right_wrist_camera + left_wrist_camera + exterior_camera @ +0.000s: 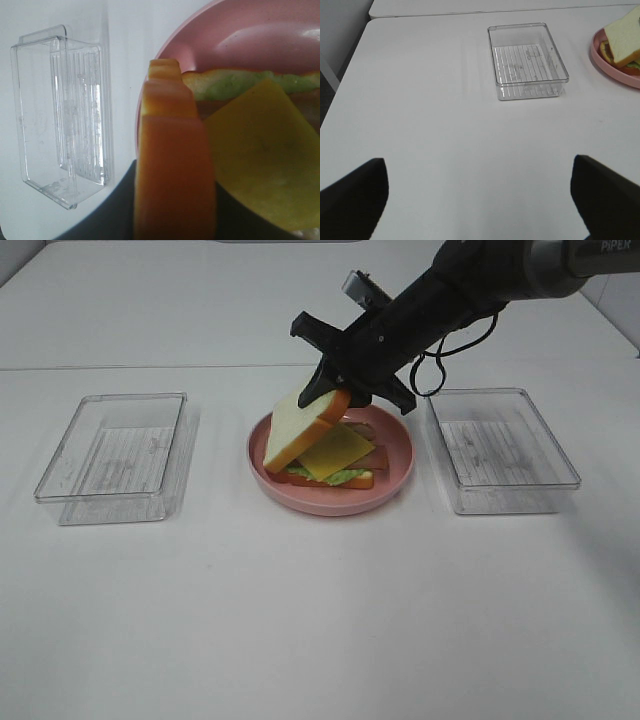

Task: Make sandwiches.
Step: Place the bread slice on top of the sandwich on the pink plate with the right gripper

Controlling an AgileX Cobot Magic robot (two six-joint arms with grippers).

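The sandwich stack on the pink plate (330,505) shows a bottom bread slice, green lettuce (340,477), bacon strips (378,454) and a yellow cheese slice (335,452) on top. My right gripper (335,390) is shut on the crust edge of a second bread slice (298,430), holding it tilted over the stack's left side with its low edge near the cheese. The right wrist view has that crust (172,170) close up beside the cheese (260,155) and lettuce (225,85). My left gripper (479,160) stands open above bare table, holding nothing, well away from the plate (615,75).
A clear plastic tray (115,455) sits left of the plate and another (500,448) right of it, both without contents. The left wrist view shows the left tray (527,60) ahead. The white table has a seam along the back.
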